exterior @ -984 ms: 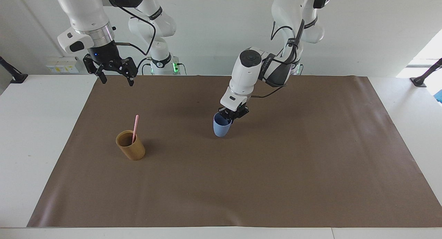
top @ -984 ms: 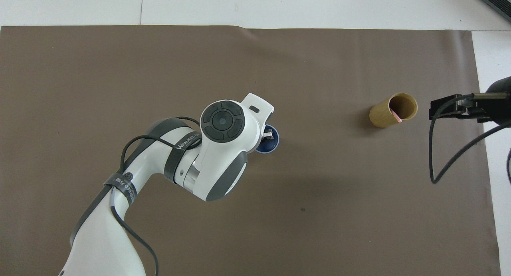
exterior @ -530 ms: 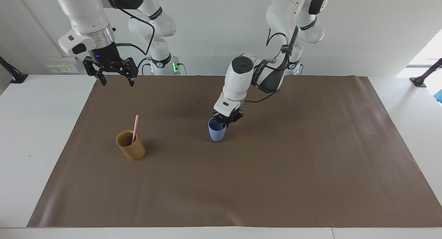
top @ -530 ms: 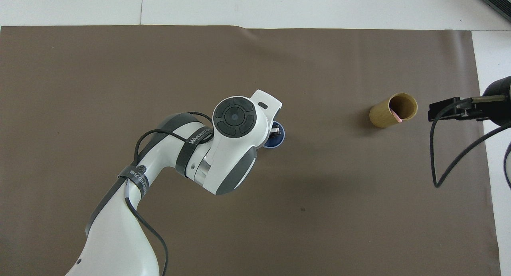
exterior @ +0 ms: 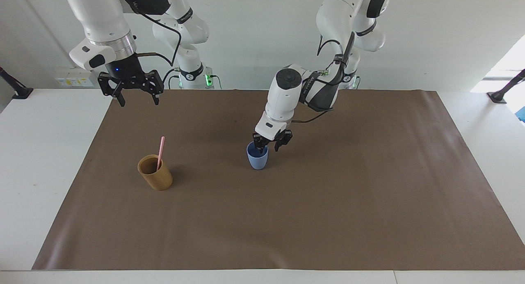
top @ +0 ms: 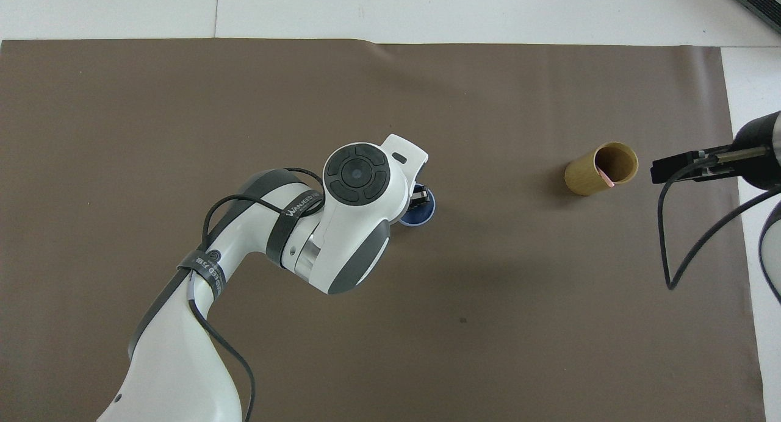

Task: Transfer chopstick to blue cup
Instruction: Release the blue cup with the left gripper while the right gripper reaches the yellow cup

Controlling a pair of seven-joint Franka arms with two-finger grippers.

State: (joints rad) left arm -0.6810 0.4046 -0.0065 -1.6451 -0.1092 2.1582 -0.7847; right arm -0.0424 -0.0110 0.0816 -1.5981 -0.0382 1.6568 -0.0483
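Note:
The blue cup [exterior: 257,157] stands upright on the brown mat near the middle; part of its rim shows in the overhead view [top: 426,211]. My left gripper [exterior: 270,145] is open just above the cup's rim, one finger over its mouth and one outside it. The pale pink chopstick [exterior: 160,152] leans in the tan-brown cup [exterior: 155,173], toward the right arm's end; both show in the overhead view, the chopstick [top: 605,176] against the cup's wall [top: 586,177]. My right gripper [exterior: 134,96] is open, raised over the mat's right end.
The brown mat [exterior: 328,202] covers most of the white table [exterior: 41,161]. The left arm's wrist and forearm [top: 341,227] hang over the mat beside the blue cup and hide most of it from above.
My left gripper brought the tilted blue cup toward the right arm's end, stood it upright and opened, letting go of its rim. The right gripper shifted slightly.

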